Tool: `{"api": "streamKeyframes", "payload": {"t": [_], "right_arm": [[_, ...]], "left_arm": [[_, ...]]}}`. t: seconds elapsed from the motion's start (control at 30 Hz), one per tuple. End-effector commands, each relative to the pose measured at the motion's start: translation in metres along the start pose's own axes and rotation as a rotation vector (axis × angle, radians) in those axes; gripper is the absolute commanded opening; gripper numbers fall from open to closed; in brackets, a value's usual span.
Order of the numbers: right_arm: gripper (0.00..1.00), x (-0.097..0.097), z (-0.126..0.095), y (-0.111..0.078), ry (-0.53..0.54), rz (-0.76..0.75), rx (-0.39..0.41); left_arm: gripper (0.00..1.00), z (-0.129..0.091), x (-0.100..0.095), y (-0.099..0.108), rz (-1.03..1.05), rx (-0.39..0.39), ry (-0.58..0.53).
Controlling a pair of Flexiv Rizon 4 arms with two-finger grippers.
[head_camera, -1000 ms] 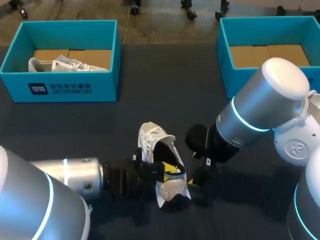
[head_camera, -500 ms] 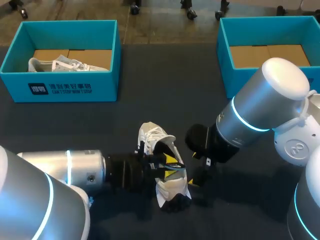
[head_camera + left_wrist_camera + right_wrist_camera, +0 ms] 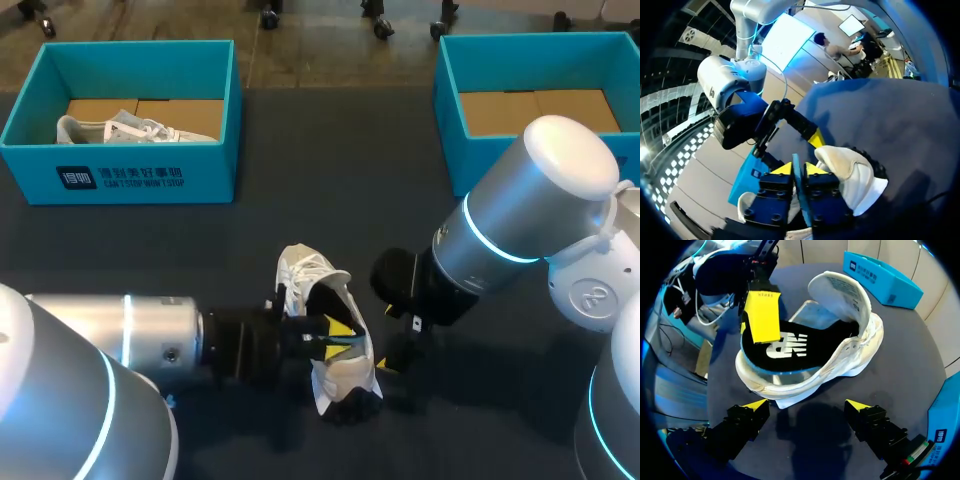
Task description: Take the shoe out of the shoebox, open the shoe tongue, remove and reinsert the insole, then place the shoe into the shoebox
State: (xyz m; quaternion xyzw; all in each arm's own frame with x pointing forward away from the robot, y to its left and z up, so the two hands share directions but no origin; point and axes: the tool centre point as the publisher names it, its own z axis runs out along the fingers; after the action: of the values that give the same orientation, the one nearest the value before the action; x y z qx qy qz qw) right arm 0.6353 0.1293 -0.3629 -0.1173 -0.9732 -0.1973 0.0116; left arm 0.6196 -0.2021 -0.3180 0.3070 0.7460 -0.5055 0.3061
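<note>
Where left claw [image 3: 799,169] pinches, black insole [image 3: 805,340], white shoe [image 3: 866,337]

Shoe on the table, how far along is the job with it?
Done: the shoe is out on the table, tongue folded back. In hand: the left claw is shut on the black insole inside it, coming out or going back I cannot tell; the right claw hangs open. Left: boxing it in a shoebox.
</note>
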Motion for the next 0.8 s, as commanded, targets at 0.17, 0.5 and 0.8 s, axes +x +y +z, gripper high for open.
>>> {"api": "streamKeyframes", "payload": {"t": [0.17, 0.5, 0.8], "right_arm": [[1.0, 0.001, 0.001, 0.0, -0.004, 0.001, 0.002], [1.0, 0.001, 0.001, 0.0, -0.004, 0.001, 0.002], [1.0, 0.001, 0.001, 0.0, -0.004, 0.001, 0.002]], "left_arm": [[0.0, 0.015, 0.006, 0.027, -0.024, -0.073, 0.056], [0.0, 0.011, 0.001, 0.024, -0.024, -0.072, 0.083], [0.44, -0.002, -0.004, 0.006, 0.002, -0.052, 0.097]]}}
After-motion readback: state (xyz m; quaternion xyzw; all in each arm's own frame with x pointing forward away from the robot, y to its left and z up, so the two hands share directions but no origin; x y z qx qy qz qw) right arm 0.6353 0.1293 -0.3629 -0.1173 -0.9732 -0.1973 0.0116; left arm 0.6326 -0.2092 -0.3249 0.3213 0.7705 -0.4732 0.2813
